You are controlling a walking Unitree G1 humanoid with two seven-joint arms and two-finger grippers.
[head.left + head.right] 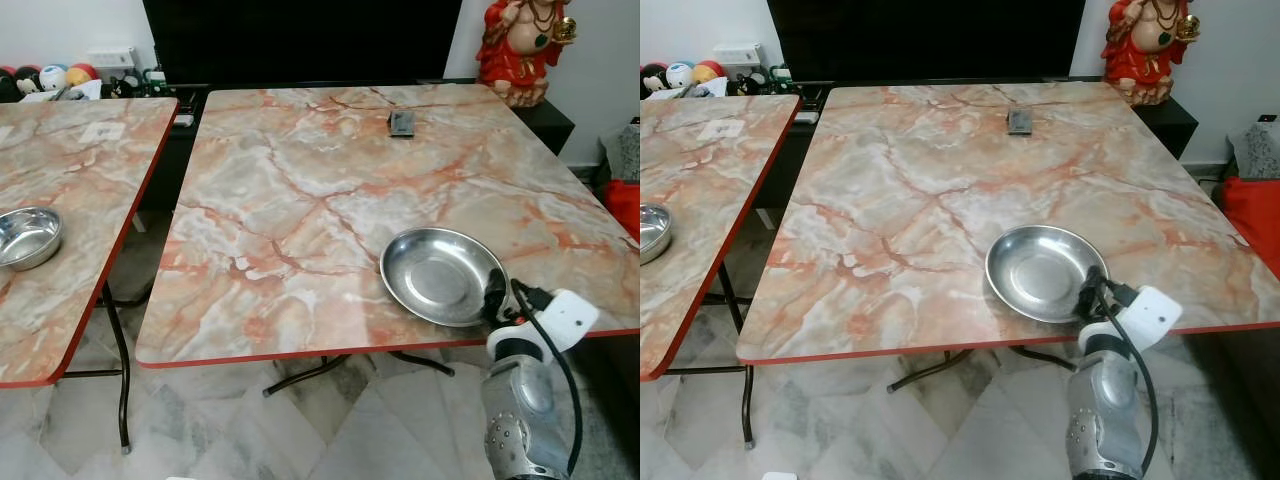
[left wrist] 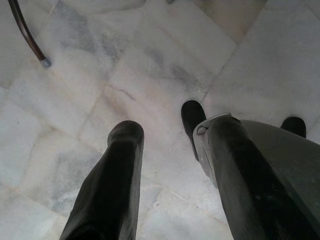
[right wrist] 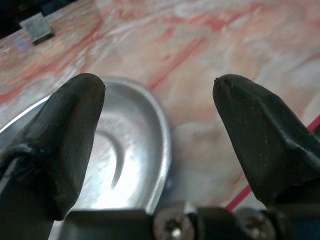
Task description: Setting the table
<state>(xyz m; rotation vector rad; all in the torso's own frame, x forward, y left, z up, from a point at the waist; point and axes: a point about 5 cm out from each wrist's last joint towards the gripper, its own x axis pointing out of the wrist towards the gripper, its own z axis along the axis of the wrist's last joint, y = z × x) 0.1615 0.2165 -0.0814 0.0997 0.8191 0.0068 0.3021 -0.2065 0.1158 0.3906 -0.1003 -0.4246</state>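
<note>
A shiny steel plate point(image 1: 440, 275) lies on the marble-patterned table point(image 1: 290, 190), close to its front edge on the right. My right gripper point(image 1: 497, 296) is at the plate's near right rim. In the right wrist view it point(image 3: 159, 85) is open, with one finger over the plate point(image 3: 125, 160) and the other over bare tabletop, so the rim lies between them. I cannot tell whether the fingers touch it. My left gripper point(image 2: 172, 127) hangs open above the floor tiles.
A second steel bowl point(image 1: 25, 235) sits on the neighbouring table point(image 1: 80, 170) to the left, with a floor gap between the tables. A small dark object point(image 1: 402, 122) lies at the main table's far side. A red statue point(image 1: 520, 45) stands behind on the right.
</note>
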